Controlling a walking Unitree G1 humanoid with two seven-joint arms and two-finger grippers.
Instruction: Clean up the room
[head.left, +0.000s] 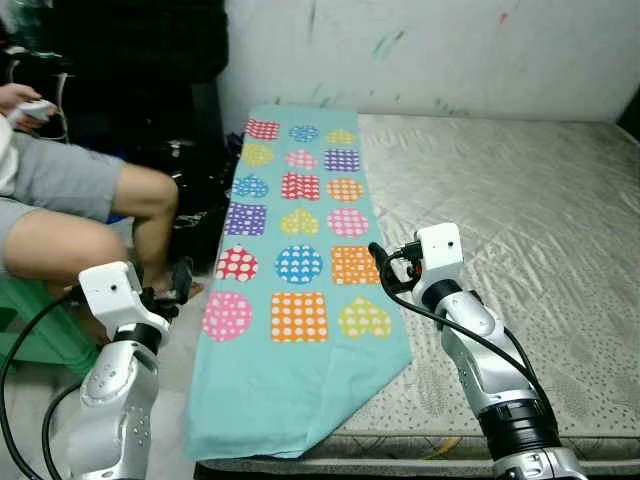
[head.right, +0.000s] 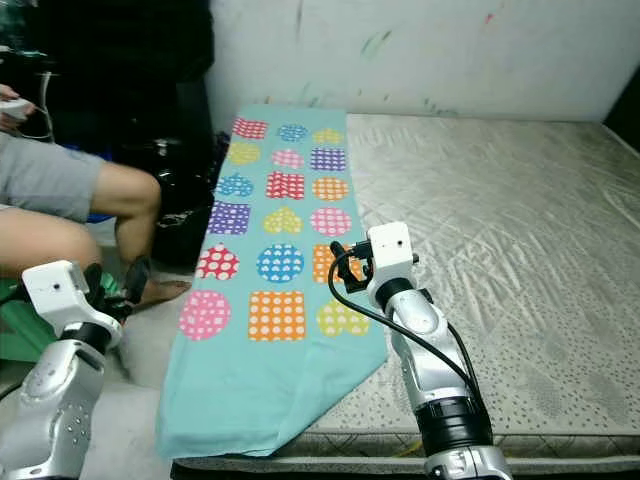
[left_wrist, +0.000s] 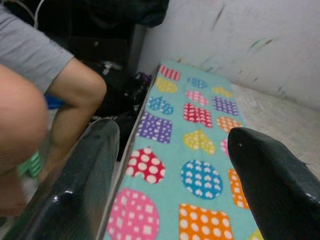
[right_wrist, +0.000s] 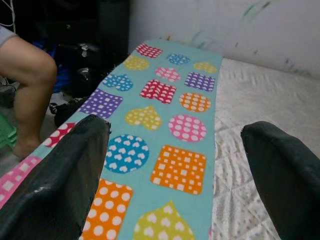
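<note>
Both tools hang above the near end of the bed, the left tool (left_wrist: 170, 190) released with fingers spread off the bed's left edge, the right tool (right_wrist: 175, 185) likewise released over the blanket's right edge. Laid lengthwise along the left side of the mattress (head.left: 520, 210), the teal blanket (head.left: 300, 300) with coloured shapes droops over the near edge. Beside the bed, a person's bare knee (head.left: 150, 195) shows.

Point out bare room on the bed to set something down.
The mattress is bare between the patterned blanket and its far right edge, up to the wall. Crowded: the floor beside the blanket, with a seated person and dark clutter.
</note>
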